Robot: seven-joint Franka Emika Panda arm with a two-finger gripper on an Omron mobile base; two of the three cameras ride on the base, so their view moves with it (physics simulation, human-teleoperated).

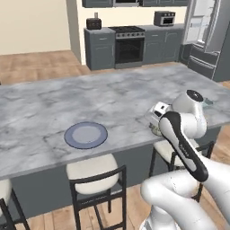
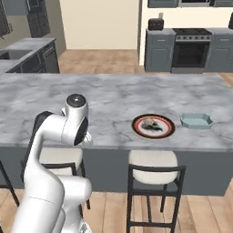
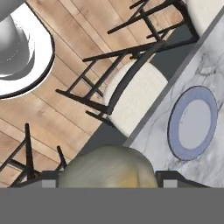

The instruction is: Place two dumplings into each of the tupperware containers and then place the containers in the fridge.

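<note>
While the gripper (image 3: pixel 107 181) hangs past the counter's (image 2: pixel 113 98) front edge above a stool (image 3: pixel 133 98), its fingers clasp a tan dumpling (image 3: pixel 107 168) between them. One more dumpling sits on the red-rimmed plate (image 2: pixel 153 134), just beside a pale container (image 2: pixel 196 121) (the blue plate (image 1: pixel 86 135) lies well apart). Back right stands the fridge (image 1: pixel 204 31), doors open.

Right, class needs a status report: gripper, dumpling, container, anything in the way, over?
gripper closed on one dumpling, near the counter edge. tupperware container on counter, looks empty. red-rimmed plate beside it, possibly in the path.
</note>
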